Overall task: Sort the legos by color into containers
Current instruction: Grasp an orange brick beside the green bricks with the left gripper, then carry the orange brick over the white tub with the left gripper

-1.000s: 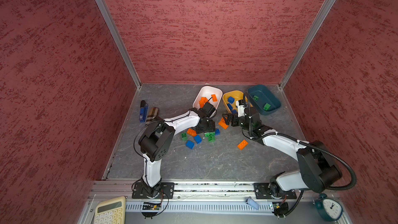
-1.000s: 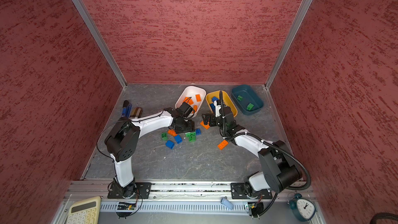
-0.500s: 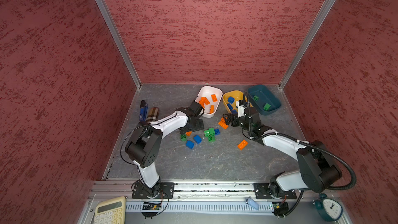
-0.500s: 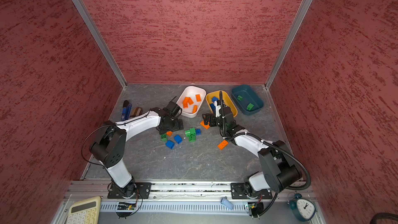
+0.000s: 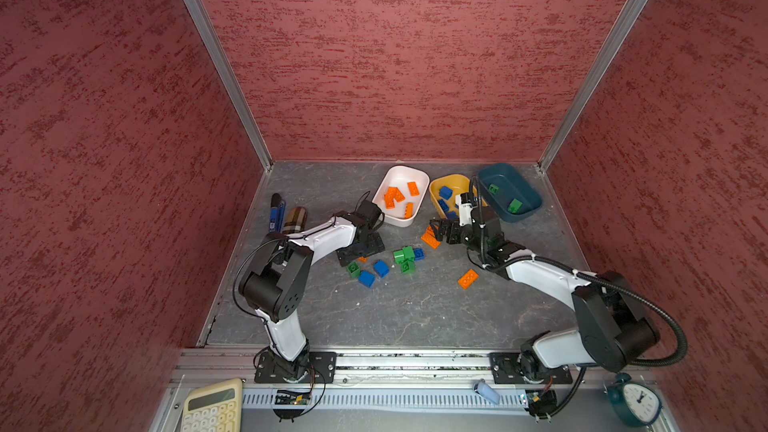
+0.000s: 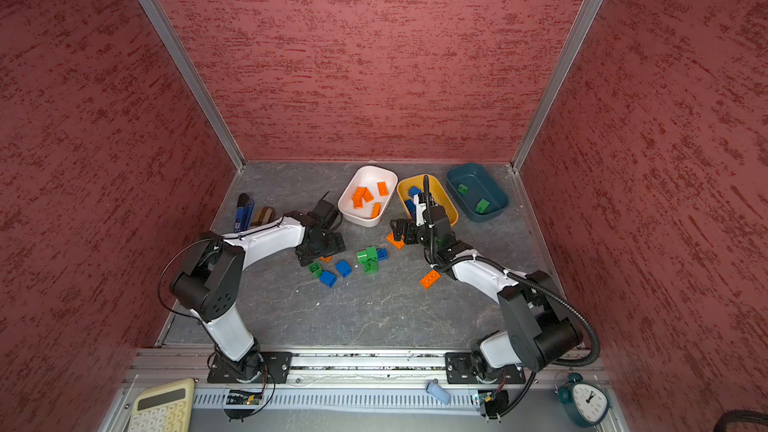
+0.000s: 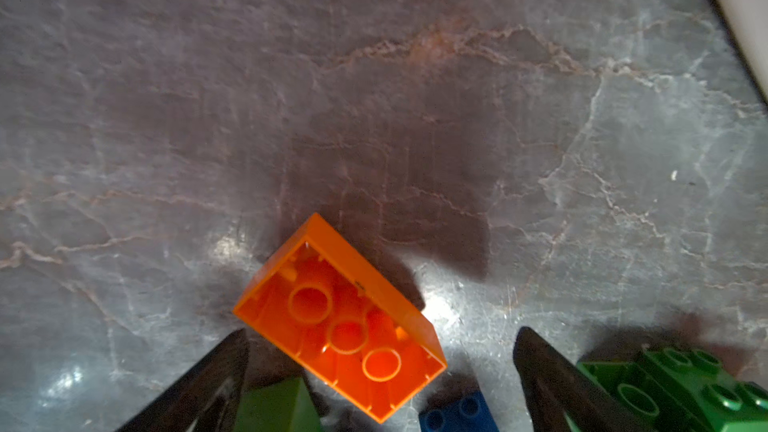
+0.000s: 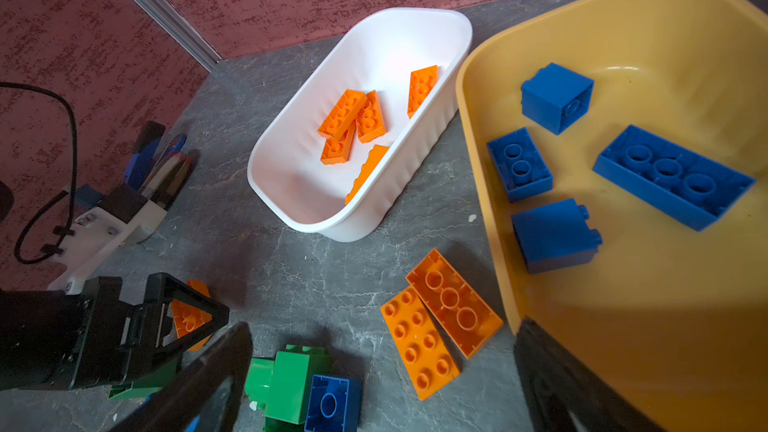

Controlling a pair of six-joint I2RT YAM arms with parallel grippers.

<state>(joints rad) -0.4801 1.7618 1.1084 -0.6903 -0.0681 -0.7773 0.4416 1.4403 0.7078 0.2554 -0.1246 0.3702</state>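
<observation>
Three containers stand at the back: a white tub (image 5: 398,222) with several orange legos, a yellow tub (image 5: 454,178) with blue ones (image 8: 671,176), and a teal tub (image 5: 524,184) with two green ones. My left gripper (image 5: 360,248) hangs open low over an upturned orange lego (image 7: 340,317), which lies between its fingers (image 7: 232,355) untouched. My right gripper (image 5: 439,231) is open above two orange legos (image 8: 440,322) beside the yellow tub. Loose green legos (image 5: 404,255), blue legos (image 5: 381,268) and another orange lego (image 5: 468,278) lie on the grey floor.
A blue-and-black stapler-like object (image 5: 275,211) and a brown cylinder (image 5: 294,220) lie by the left wall. Red walls close in three sides. A calculator (image 5: 212,407) and a clock (image 5: 636,403) sit beyond the front rail.
My left gripper has drawn back from the white tub's near end to the loose legos, its jaws now wider open. The right arm has not moved.
</observation>
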